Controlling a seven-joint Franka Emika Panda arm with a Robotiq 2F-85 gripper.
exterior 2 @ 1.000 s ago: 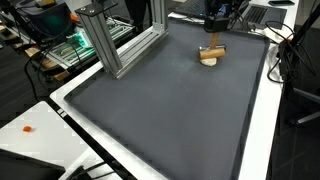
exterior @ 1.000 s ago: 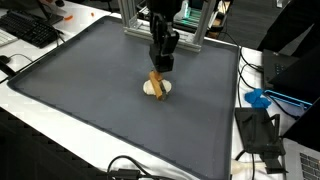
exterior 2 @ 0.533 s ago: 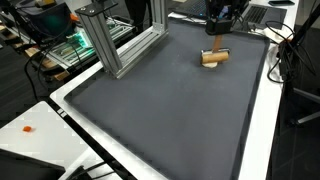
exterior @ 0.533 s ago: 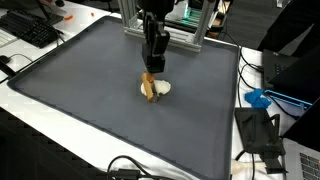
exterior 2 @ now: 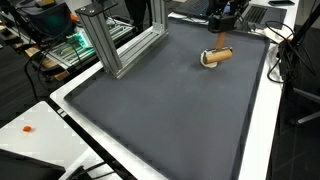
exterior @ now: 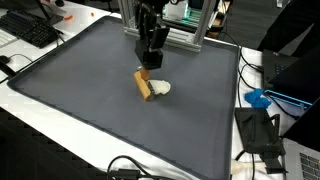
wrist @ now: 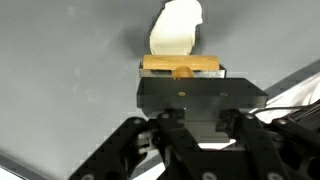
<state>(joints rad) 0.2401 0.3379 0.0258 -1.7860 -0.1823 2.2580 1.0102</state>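
Roller (exterior: 146, 86) of tan wood, clamped by its handle in the shut gripper (exterior: 148, 66). In the wrist view, a bar (wrist: 180, 66) lying crosswise at the fingertips, long axis along the line of closing, roughly centred between the fingers.

Below the gripper in an exterior view, lying about level at the foot of its handle, along the edge of the white piece (exterior: 161, 88). Touching that piece or just clear of it: cannot tell, the two overlapping in both exterior views. Same doubt over contact between the roller and the mat (exterior: 80, 95).

White piece flat on the mat, straight ahead of the roller in the wrist view, a pale rounded shape past the bar's middle. Frame (exterior: 186, 41) of metal rails standing well behind the white piece, apart from it. Gripper raised above the white piece and a little off to one side of it, toward the roller's handle. Single arm only, so no nearer or farther hand to weigh.
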